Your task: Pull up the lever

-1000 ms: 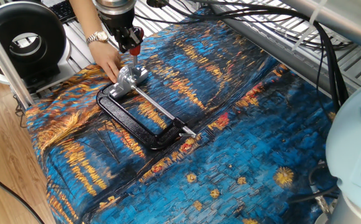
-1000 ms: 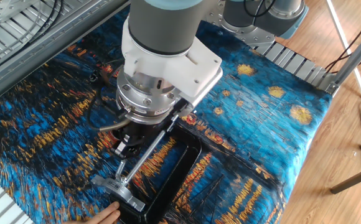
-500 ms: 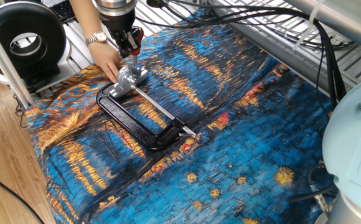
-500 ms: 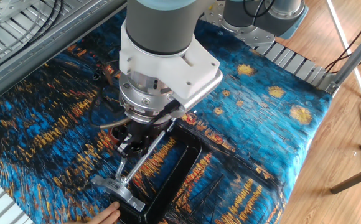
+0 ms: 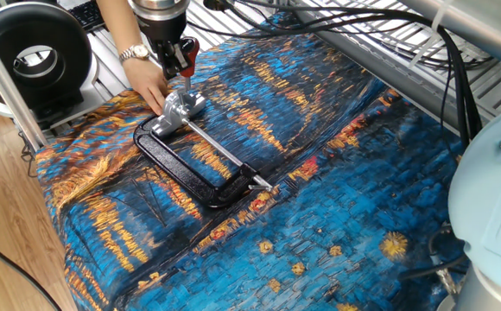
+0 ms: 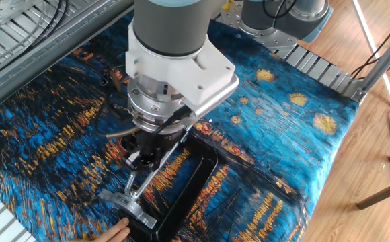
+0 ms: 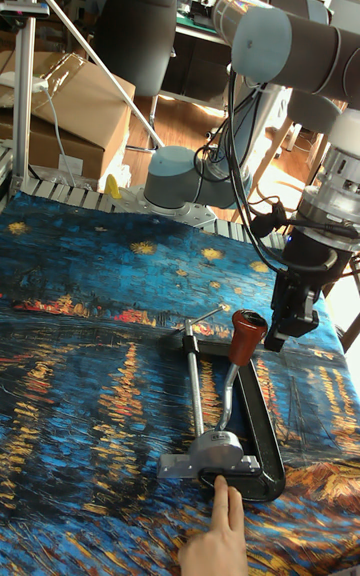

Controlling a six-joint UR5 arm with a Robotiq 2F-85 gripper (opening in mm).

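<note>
Gripper [image 7: 272,334] was shut beside the lever [image 7: 243,336] w/ it already tilted up, prob needed more lift imo.

One fixed view looks down across my table; the other looks steeply from the opposite side, closer. The tall view sits low, facing my arm. All 3 share the clamp [image 5: 200,161].
</note>
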